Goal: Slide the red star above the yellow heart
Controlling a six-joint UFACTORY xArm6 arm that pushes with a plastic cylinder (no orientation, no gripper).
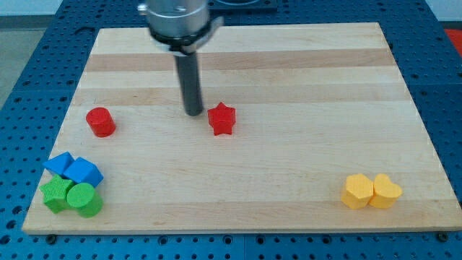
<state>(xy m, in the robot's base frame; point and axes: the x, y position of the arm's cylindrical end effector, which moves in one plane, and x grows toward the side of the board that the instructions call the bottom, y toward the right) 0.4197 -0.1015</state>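
The rod's tip (193,113), a plain tool holding nothing, stands just left of the red star (221,119) mid-counter (289,72). The yellow heart (385,192) sits at the view's bottom right, touching a yellow hexagon (357,191). No writing is legible.

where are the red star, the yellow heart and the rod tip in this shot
red star-shaped block (222,119), camera view, on its top face
yellow heart-shaped block (385,191), camera view, on its top face, at the view's bottom right
my tip (193,113), camera view, at the dark rod's very end, just left of the star
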